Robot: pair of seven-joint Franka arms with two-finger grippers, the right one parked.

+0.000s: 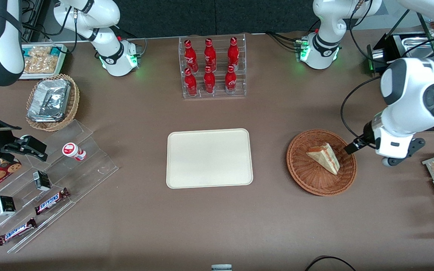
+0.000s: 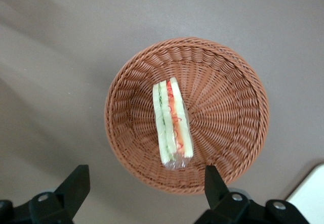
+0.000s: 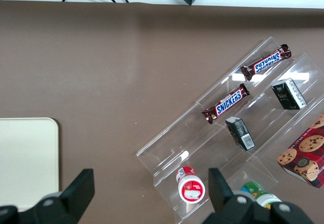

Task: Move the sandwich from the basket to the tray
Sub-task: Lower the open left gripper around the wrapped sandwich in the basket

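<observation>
Tray bare at frame centre. Basket at centre-right of the front view holds the sandwich, lying on edge. Gripper hovers above the basket rim, fingers spread wide, empty (approach step). Next: descend, straddle the wedge, close.

Wrapped triangular sandwich lying in round wicker basket, empty cream tray beside it
</observation>
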